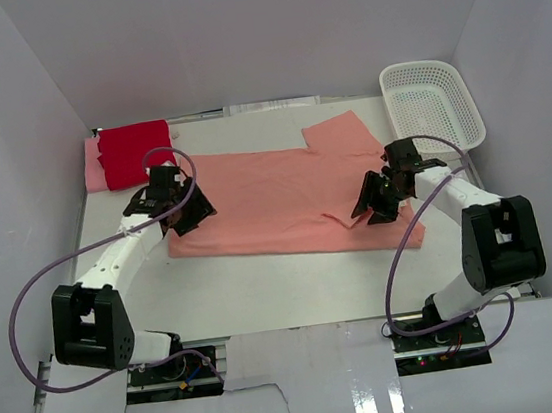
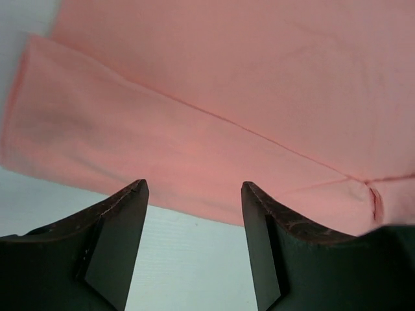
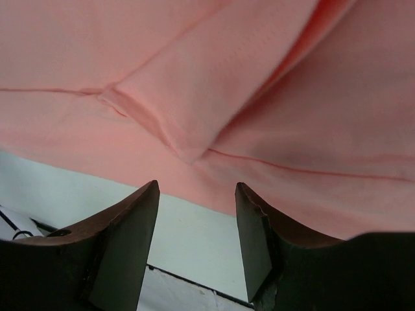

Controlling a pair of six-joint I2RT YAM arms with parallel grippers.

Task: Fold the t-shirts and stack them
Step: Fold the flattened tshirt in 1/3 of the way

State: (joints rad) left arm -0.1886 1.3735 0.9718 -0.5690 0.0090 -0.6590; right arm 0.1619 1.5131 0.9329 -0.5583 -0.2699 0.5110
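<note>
A salmon t-shirt (image 1: 275, 201) lies spread flat across the middle of the table, one sleeve pointing to the back right. Its near part is folded over itself, and the fold's edge shows in both wrist views (image 2: 194, 149) (image 3: 214, 97). My left gripper (image 1: 188, 209) hovers over the shirt's left end, open, with the shirt's near edge and bare table between its fingers (image 2: 123, 240). My right gripper (image 1: 375, 204) hangs over the shirt's right part, also open and empty. At the back left a folded red t-shirt (image 1: 134, 151) rests on a folded pale pink t-shirt (image 1: 93, 168).
A white mesh basket (image 1: 432, 103) stands at the back right corner. White walls close in the table on the left, right and back. The arms' bases and cables sit at the near edge.
</note>
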